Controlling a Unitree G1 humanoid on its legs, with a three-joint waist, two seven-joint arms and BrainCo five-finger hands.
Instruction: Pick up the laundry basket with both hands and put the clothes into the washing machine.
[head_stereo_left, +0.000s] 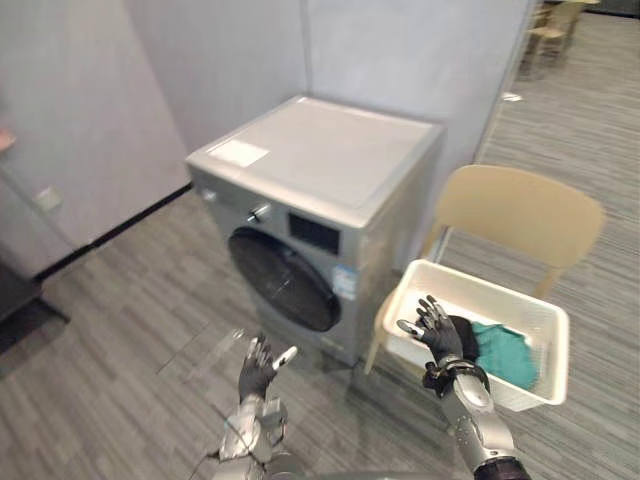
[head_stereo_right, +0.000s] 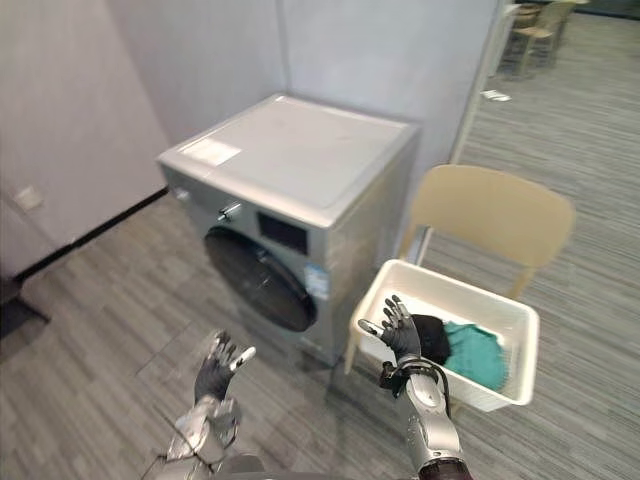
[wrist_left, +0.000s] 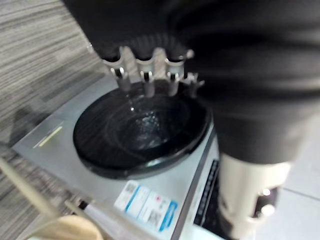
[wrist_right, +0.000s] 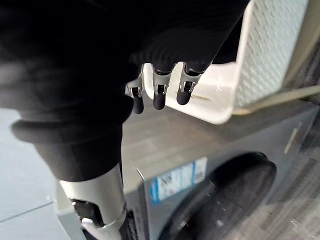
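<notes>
The white plastic laundry basket (head_stereo_left: 500, 297), holding teal and dark clothes (head_stereo_left: 505, 350), sits on the beige chair (head_stereo_left: 520, 215) and is not yet gripped. The right hand (head_stereo_left: 437, 330) near its rim and the left hand (head_stereo_left: 260, 365) before the silver-grey washing machine (head_stereo_left: 320, 150) are both empty, with fingers spread. The reach is only beginning, I think; next, each hand must take one side of the basket.

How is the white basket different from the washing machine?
The basket is white and open on top, with clothes inside; the washing machine is silver-grey with its dark round door shut. The basket sits on a beige chair; the washing machine stands on the floor. Both are box-shaped.
</notes>
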